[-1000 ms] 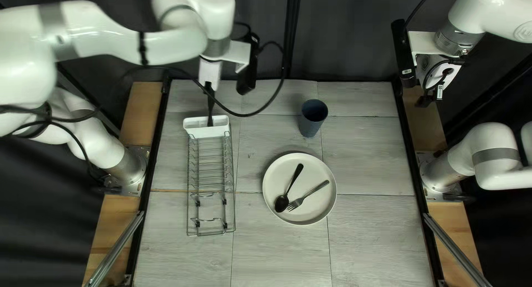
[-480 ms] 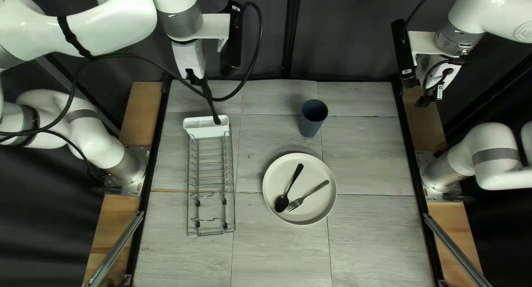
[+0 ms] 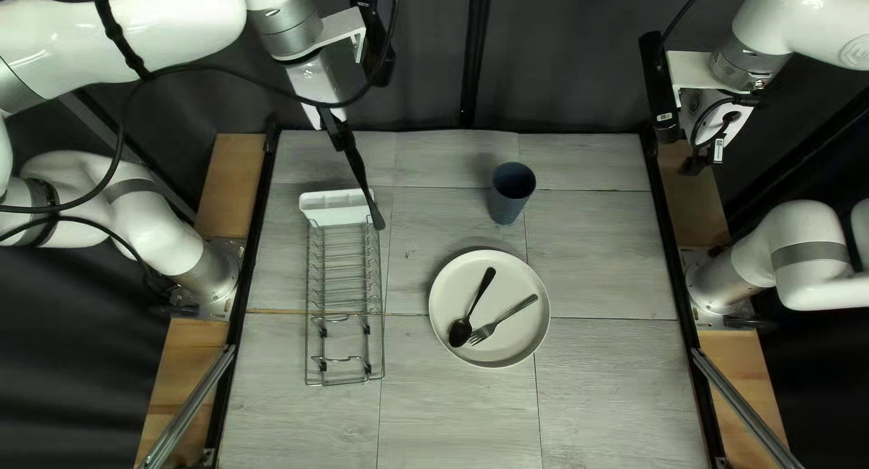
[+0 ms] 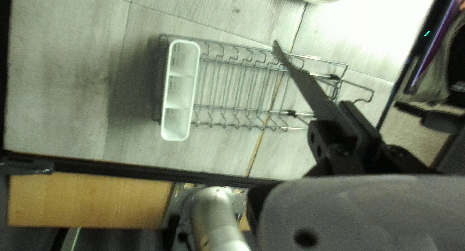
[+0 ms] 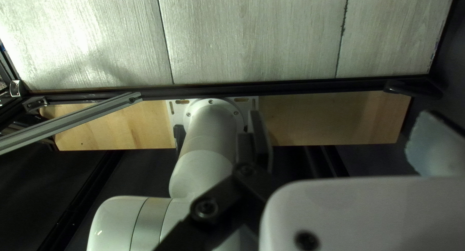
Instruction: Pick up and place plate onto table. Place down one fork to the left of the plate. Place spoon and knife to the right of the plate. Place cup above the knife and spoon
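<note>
Left claw (image 4: 328,133): I'm clamping it on the black knife (image 3: 358,177), blade slanting down and away.
Knife: it's hanging above the wire dish rack (image 3: 343,292), tip near the white caddy (image 3: 336,207).
Right claw (image 5: 258,138): it's sitting spread wide beside the tabletop's (image 3: 611,387) right edge.
Plate (image 3: 445,279): it's lying on the tabletop, carrying the black spoon (image 3: 472,306) and fork (image 3: 504,317).
Cup (image 3: 512,192): it's standing upright just beyond the plate.
</note>
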Robot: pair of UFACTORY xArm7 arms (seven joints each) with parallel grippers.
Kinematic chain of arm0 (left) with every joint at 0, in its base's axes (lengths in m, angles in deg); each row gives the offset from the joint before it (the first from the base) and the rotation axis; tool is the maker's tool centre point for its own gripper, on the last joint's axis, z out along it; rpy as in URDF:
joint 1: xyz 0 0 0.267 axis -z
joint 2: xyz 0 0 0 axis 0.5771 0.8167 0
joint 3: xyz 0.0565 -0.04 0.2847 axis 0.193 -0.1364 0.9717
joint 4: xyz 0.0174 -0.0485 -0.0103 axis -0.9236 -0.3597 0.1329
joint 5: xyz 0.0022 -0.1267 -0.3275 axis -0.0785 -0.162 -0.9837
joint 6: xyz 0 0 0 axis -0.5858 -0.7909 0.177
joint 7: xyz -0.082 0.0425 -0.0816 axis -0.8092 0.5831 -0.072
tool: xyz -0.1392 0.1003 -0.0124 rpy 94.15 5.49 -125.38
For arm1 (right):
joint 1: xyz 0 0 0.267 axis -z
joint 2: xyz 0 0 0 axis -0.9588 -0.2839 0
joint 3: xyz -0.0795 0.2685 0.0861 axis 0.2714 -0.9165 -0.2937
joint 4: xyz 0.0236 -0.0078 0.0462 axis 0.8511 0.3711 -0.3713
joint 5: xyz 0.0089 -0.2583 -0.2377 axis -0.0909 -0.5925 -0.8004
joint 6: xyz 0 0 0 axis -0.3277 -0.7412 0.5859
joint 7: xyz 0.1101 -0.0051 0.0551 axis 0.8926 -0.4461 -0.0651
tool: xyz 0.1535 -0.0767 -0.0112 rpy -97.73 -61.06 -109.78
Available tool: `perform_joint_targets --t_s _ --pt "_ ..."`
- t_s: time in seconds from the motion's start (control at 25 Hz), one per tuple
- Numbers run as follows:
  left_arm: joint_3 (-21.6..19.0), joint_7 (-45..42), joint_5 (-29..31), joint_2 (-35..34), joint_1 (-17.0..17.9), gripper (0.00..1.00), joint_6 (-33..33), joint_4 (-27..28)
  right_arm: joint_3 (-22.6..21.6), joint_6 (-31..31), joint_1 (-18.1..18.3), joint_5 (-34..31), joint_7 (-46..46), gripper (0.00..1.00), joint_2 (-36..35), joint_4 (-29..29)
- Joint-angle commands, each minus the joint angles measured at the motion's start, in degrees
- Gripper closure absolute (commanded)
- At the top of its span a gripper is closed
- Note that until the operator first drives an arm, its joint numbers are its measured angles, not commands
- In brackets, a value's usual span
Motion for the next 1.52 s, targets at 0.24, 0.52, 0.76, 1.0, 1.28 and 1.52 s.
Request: perform_joint_targets --t_s 0.24,0.52,0.76,1.0,1.28,1.52 --pt "1.18 -3.0 -9.6 0.17 -0.36 1.0 7.67 -6.35 0.0 0.0 0.0 0.0 0.0 0.0 0.0 0.0" --pt "1.16 -6.45 -21.03 -5.7 -1.05 1.0 19.58 -17.38 0.0 0.0 0.0 0.0 0.0 0.0 0.0 0.0" --pt "-0.04 -8.18 -30.84 -9.83 -0.72 1.0 29.73 -25.2 0.0 0.0 0.0 0.0 0.0 0.0 0.0 0.0" --pt "-0.04 -8.18 -30.84 -9.83 -0.72 1.0 29.73 -25.2 0.0 0.0 0.0 0.0 0.0 0.0 0.0 0.0" --pt "-0.04 -8.18 -30.84 -9.83 -0.72 1.0 29.73 -25.2 0.0 0.0 0.0 0.0 0.0 0.0 0.0 0.0" --pt "-0.04 -8.18 -30.84 -9.83 -0.72 1.0 29.73 -25.2 0.0 0.0 0.0 0.0 0.0 0.0 0.0 0.0"
